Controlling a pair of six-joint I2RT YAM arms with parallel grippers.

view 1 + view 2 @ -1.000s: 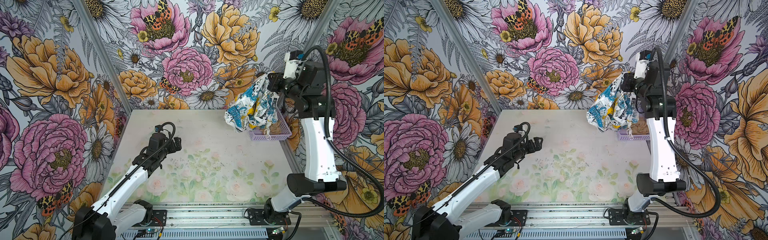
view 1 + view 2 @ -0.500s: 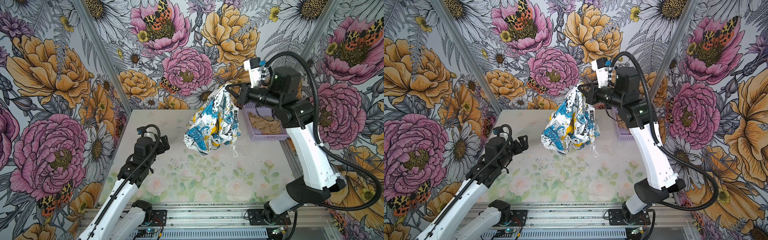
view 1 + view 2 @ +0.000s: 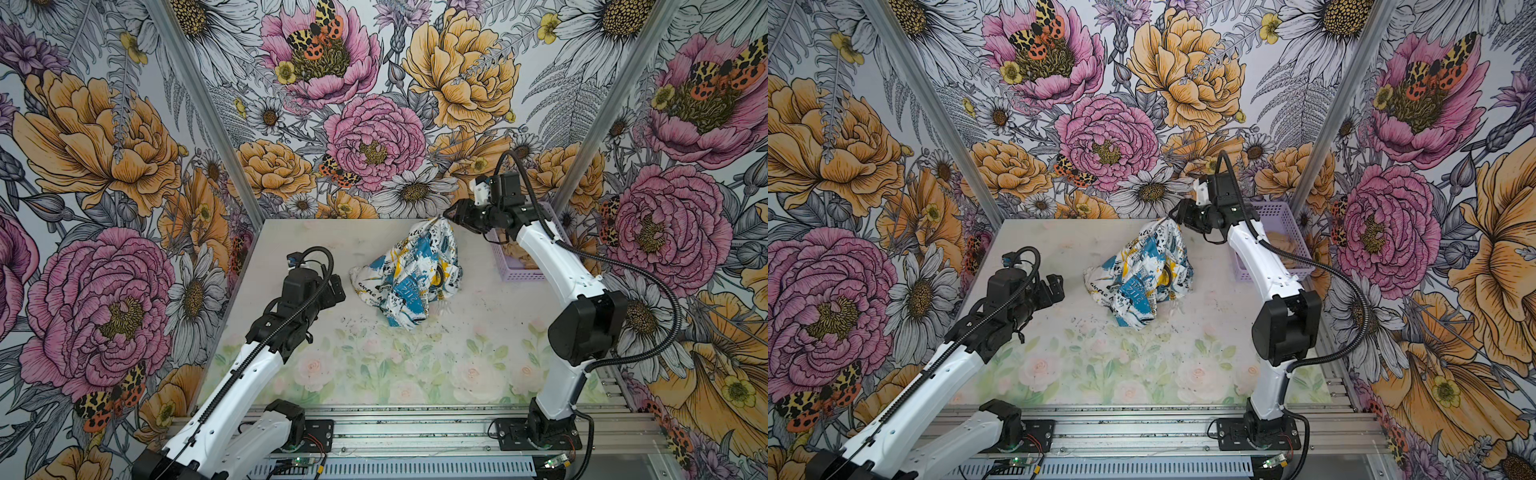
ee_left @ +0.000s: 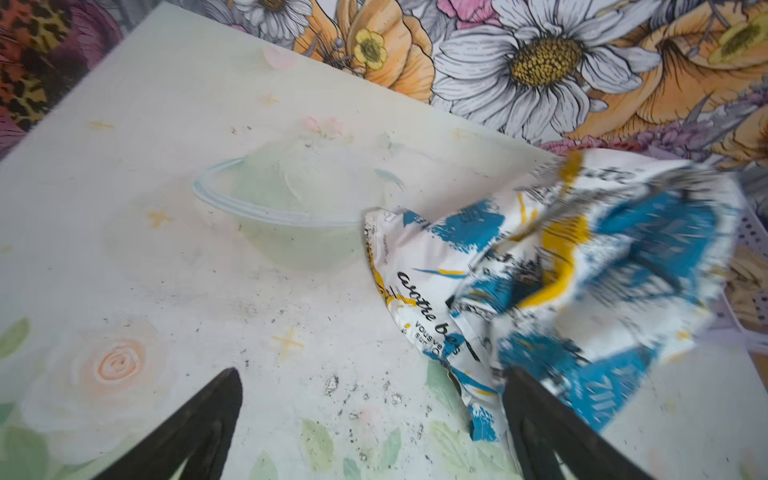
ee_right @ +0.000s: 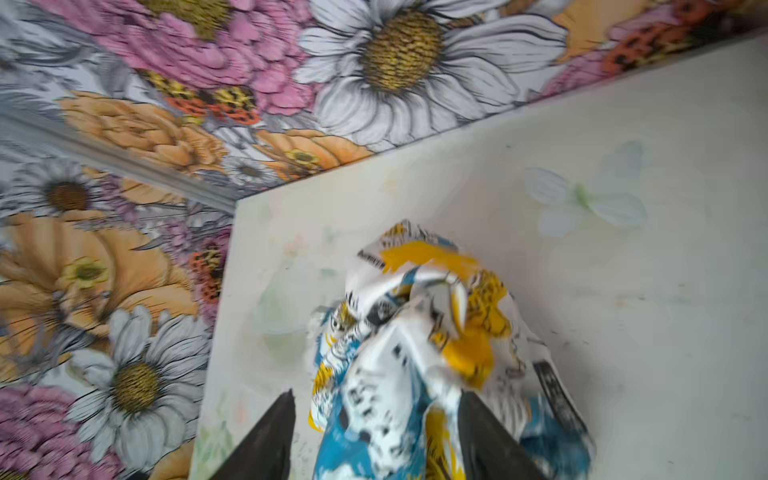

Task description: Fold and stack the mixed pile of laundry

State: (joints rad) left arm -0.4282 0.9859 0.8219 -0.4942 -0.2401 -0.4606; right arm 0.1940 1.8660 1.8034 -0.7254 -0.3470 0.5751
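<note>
Tan garment (image 3: 1283,243) in lavender basket (image 3: 1275,208)

White garment (image 3: 409,276), blue-yellow patches; lavender basket (image 3: 521,274)

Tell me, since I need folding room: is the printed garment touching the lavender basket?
Apart. In both top views a bare strip of table separates the printed garment, heaped mid-table, from the lavender basket.

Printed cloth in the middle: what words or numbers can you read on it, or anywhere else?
"vous ve" in small black print on the printed garment, cut off by a fold.
"2112", pale strokes on its blue patch; uncertain.
Big cursive word, roughly "avothe b"; unsure.
Remaining lettering is too blurred to read; there is none elsewhere.
</note>
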